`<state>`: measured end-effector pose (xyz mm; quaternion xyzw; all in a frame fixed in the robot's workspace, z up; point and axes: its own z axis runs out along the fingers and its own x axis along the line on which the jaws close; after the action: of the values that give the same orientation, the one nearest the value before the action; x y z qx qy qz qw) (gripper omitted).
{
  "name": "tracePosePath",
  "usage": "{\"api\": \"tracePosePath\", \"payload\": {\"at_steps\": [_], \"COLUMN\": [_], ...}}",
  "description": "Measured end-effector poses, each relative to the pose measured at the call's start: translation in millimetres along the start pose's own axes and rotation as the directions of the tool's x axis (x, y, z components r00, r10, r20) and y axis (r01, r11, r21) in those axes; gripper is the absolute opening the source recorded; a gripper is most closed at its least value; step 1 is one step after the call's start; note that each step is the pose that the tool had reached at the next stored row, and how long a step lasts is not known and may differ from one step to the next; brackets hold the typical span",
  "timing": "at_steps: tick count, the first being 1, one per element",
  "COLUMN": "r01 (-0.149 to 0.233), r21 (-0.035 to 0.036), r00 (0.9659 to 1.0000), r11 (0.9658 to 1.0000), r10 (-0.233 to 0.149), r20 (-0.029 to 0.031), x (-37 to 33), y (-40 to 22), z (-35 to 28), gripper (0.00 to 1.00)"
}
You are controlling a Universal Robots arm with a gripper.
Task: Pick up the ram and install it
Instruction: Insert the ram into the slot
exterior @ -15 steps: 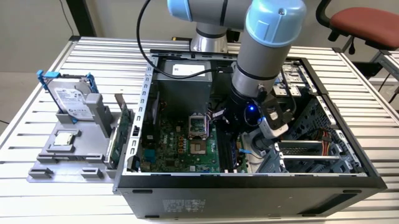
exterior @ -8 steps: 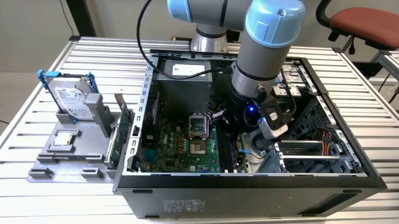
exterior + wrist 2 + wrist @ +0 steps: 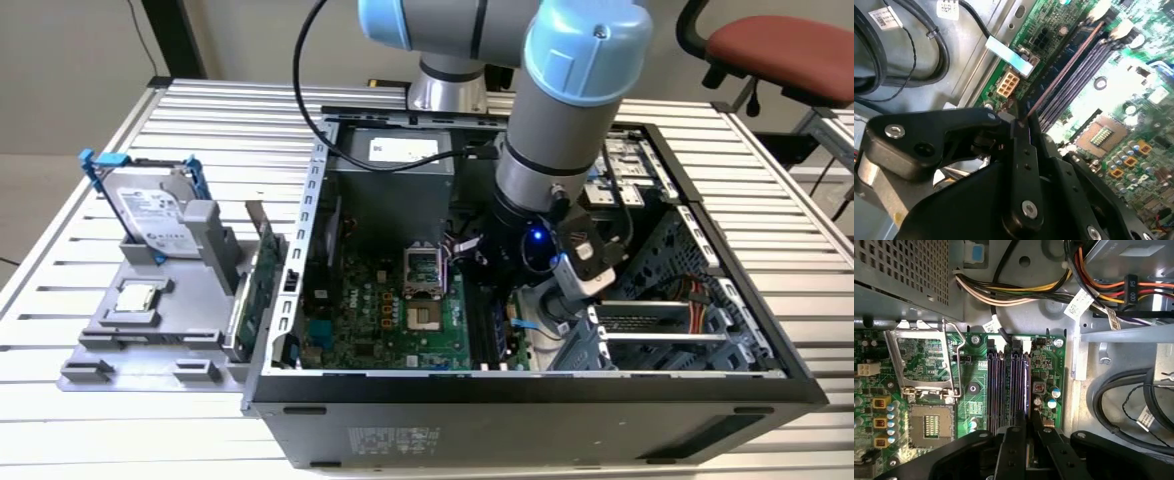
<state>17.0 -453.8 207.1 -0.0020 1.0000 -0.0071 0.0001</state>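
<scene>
ram being let go edge-on in a memory slot

the gripper [image 3: 1027, 427] is down inside the open computer case [image 3: 534, 385], its two black fingers [image 3: 1012, 450] letting go of the ram [image 3: 1061, 75], a thin stick seen edge-on. in the second wrist view the ram runs away from the fingertips along the row of memory slots [image 3: 1081, 70], lying in line with them in the slot nearest the board's edge; whether it is fully seated cannot be told. in the first wrist view the slots [image 3: 1004, 385] run straight up from the fingers, with the cpu socket [image 3: 929, 425] and its raised metal frame [image 3: 921, 360] to one side on the green motherboard [image 3: 1046, 365].

bundles of coloured wires [image 3: 1019, 292] cross the case wall beyond the slots, and thick black cables [image 3: 1114, 405] loop beside the board.

in the exterior view the arm [image 3: 561, 130] reaches down into the case. on the exterior view's left, a grey stand [image 3: 147, 330] on the slatted table [image 3: 80, 250] carries a hard drive [image 3: 147, 210].
</scene>
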Motion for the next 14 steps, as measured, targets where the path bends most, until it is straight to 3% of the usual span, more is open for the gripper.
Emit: {"api": "tracePosePath", "payload": {"at_steps": [3,11,14], "r01": [0.000,-0.001,0.000], "r21": [0.0021,0.0022,0.0021], "r00": [1.0000,1.0000,1.0000], "r11": [1.0000,1.0000,1.0000], "r10": [0.000,0.001,0.000], "r20": [-0.0007,-0.0004,-0.0003], "x": [0.1,0.0,0.1], "y": [-0.3,-0.8,-0.7], "z": [-2.1,-38.0,-42.6], "gripper": [1.00,1.00,1.00]}}
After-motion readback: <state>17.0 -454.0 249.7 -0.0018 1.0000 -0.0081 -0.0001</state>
